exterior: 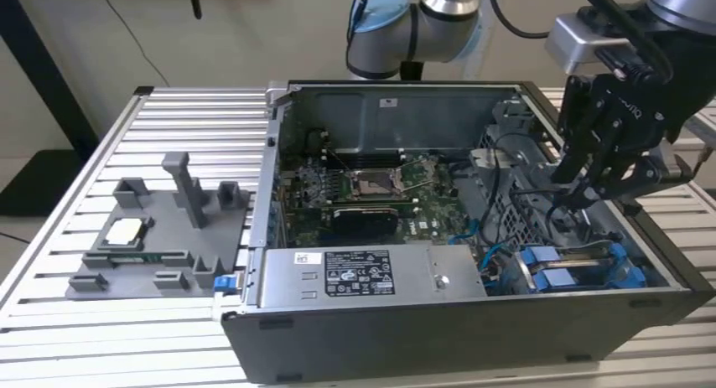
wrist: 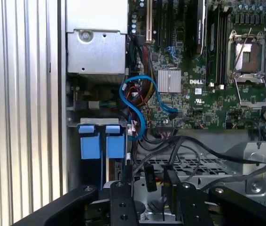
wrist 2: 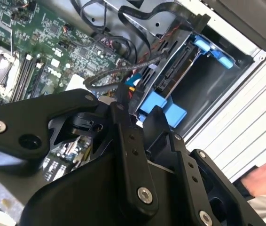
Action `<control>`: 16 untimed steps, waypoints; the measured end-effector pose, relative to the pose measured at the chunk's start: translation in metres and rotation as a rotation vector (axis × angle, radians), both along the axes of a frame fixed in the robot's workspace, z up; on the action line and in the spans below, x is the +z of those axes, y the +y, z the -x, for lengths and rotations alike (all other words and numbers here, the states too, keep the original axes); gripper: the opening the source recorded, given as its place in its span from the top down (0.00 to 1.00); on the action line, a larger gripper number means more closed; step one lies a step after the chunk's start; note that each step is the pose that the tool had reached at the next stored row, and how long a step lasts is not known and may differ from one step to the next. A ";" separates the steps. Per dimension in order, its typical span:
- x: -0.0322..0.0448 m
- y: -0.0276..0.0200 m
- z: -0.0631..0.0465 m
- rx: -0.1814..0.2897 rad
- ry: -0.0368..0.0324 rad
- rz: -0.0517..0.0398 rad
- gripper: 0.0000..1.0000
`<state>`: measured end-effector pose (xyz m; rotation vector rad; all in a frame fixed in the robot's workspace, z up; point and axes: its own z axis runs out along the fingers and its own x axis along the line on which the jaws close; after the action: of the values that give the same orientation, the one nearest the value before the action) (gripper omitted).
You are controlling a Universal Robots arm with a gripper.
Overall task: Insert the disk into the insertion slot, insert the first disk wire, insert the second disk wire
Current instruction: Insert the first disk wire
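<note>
The disk (wrist 2: 168,70) sits in the insertion slot (exterior: 622,275) at the case's front corner on the exterior view's right. Its connector edge faces the motherboard, and its blue carrier tabs (wrist: 89,142) stick out. My gripper (exterior: 578,195) hangs inside the open computer case just behind the slot. It is open, with its fingertips (wrist: 169,178) a little apart. Between them a black wire connector (wrist: 150,178) stands, and I cannot tell whether a finger touches it. Black wires (wrist 2: 119,70) loop from the motherboard toward the disk's edge.
A grey power supply box (exterior: 358,275) lies along the case's front wall. A blue cable (wrist: 140,110) curls beside the motherboard (exterior: 370,187). On the slatted table (exterior: 179,111) at the exterior view's left stands a grey fixture (exterior: 157,237). A person's hand (wrist 2: 264,176) rests outside the case.
</note>
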<state>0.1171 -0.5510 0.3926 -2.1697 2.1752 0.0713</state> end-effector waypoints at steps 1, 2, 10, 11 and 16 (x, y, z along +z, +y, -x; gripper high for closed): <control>-0.0006 0.0001 0.001 0.000 -0.0080 0.0000 0.60; -0.0011 0.0002 0.002 0.000 -0.0134 0.0000 0.60; -0.0037 0.0006 0.012 0.000 -0.0464 0.0001 0.60; -0.0043 0.0006 0.013 0.000 -0.0501 -0.0002 0.60; -0.0060 0.0007 0.013 0.000 -0.0679 -0.0001 0.68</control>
<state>0.1043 -0.5503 0.3866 -2.1392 2.1388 -0.0022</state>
